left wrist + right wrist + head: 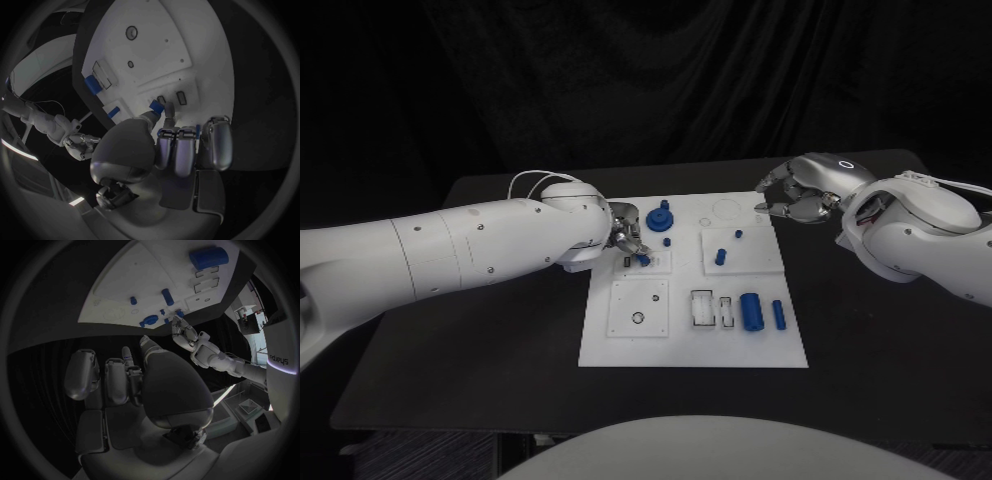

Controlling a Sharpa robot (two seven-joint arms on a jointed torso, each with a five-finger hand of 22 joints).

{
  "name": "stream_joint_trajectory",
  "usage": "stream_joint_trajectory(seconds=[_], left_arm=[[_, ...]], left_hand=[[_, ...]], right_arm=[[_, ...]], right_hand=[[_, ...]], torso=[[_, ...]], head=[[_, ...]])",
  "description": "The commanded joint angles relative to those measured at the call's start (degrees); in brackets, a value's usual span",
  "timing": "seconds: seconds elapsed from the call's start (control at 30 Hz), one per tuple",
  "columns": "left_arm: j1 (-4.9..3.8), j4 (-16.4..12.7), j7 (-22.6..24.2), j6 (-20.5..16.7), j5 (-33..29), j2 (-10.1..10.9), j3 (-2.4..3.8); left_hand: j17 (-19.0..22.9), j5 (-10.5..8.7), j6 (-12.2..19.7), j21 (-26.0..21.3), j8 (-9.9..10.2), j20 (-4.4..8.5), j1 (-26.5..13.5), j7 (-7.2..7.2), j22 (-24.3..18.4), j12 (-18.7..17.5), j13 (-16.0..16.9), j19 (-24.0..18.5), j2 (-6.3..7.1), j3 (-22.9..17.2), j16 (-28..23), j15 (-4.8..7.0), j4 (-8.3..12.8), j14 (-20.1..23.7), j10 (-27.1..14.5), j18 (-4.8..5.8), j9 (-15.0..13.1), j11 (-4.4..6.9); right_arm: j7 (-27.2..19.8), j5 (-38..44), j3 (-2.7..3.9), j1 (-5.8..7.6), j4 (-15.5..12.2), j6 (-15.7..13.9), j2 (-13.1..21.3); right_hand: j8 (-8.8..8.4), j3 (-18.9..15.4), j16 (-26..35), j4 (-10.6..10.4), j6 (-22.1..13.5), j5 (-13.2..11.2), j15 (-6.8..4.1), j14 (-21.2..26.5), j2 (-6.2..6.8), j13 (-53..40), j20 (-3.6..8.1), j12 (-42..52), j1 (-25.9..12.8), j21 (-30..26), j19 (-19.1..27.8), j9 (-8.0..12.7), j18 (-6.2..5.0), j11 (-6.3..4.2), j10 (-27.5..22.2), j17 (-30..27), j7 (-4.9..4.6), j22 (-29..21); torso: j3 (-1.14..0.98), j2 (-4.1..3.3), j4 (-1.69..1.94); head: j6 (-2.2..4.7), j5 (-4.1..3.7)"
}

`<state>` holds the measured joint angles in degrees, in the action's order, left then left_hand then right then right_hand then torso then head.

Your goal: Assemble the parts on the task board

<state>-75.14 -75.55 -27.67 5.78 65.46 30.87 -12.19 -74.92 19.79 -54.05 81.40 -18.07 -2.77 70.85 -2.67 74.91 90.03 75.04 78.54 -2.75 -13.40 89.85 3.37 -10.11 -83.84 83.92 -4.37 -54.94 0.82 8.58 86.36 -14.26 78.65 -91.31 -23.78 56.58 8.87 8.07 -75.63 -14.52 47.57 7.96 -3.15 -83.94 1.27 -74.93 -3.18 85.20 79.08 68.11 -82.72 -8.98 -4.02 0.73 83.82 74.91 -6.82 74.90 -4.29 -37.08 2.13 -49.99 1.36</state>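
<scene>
The white task board (625, 345) lies mid-table. My left hand (625, 240) hangs over its left upper part and pinches a small blue part (643, 260) between thumb and a finger, just above two small slots (181, 97); the part (156, 105) also appears in the left wrist view. My right hand (798, 196) hovers off the board's far right corner, fingers curled in, holding nothing (144, 380). On the board stand a blue round piece with a peg (661, 219), a short peg (721, 256), a thick blue cylinder (751, 310) and a slimmer one (777, 315).
Bare black table (473, 350) surrounds the board on all sides. A square plate with a round hole (638, 308) and two white-framed slots (702, 309) take up the board's near half. A black curtain closes off the back.
</scene>
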Motion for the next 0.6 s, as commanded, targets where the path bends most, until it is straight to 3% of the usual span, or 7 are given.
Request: stream_joint_trajectory(seconds=[0.03,0.6], left_arm=[[0.10,-0.24,0.91,2.03,-0.05,0.07,0.04],[0.09,0.05,2.27,1.84,-0.05,0.26,0.04]], left_hand=[[-15.08,-0.24,0.08,-0.45,0.22,-0.06,-0.17,-0.11,0.66,-0.03,14.96,-0.48,0.45,-0.46,0.15,0.24,-0.14,-6.16,6.08,0.39,-0.10,0.21],[-15.08,-0.33,-0.02,-0.50,0.29,-0.10,-0.09,-0.11,0.68,-0.03,14.96,-0.53,0.44,-1.01,0.15,0.20,0.02,-6.16,6.08,0.38,-0.29,0.20]], right_arm=[[0.86,0.17,0.04,-0.12,-0.05,0.77,0.10],[0.81,0.17,0.04,-0.13,0.05,1.44,0.04]], right_hand=[[-0.19,-0.07,0.37,0.24,0.57,-0.09,0.28,-2.39,-0.10,-7.79,-0.12,-0.27,0.08,-0.48,0.26,0.09,-0.62,0.39,0.41,0.81,-0.03,7.23],[-0.23,-0.15,0.46,0.29,0.61,-0.37,0.29,-2.37,0.01,-7.72,-0.13,-0.32,0.08,-0.58,0.28,0.12,-0.63,0.38,0.36,0.73,-0.02,7.21]], torso=[[0.02,0.00,0.03],[0.00,-0.03,-0.07]], head=[[-0.01,-0.01],[-0.01,-0.13]])
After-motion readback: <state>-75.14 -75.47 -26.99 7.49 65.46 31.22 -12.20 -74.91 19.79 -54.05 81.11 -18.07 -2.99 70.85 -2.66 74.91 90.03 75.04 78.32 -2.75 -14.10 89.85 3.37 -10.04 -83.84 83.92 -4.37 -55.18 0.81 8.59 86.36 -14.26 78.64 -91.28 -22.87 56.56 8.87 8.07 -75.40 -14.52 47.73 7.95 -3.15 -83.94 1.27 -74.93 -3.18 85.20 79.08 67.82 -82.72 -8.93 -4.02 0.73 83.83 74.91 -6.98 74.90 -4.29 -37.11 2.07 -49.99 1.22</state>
